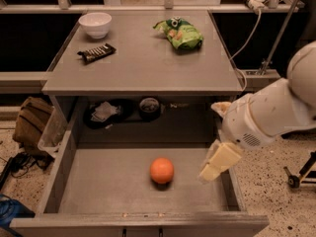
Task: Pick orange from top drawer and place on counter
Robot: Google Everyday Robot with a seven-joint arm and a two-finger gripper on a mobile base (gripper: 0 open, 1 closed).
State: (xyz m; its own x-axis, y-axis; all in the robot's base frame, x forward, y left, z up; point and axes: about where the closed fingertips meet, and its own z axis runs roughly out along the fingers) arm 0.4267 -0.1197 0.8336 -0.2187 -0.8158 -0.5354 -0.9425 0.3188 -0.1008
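The orange (162, 170) lies on the bare grey floor of the open top drawer (98, 181), right of centre and toward the front. My gripper (217, 163) hangs from the white arm over the drawer's right side, just inside the right wall. It is a short way right of the orange, a little above it, and apart from it. The grey counter (143, 63) is the cabinet top behind and above the drawer.
On the counter stand a white bowl (95, 23) at the back left, a dark snack bar (96, 52) and a green chip bag (180, 32). A dark shelf recess (123, 110) holds clutter. A brown bag (30, 122) sits on the floor to the left.
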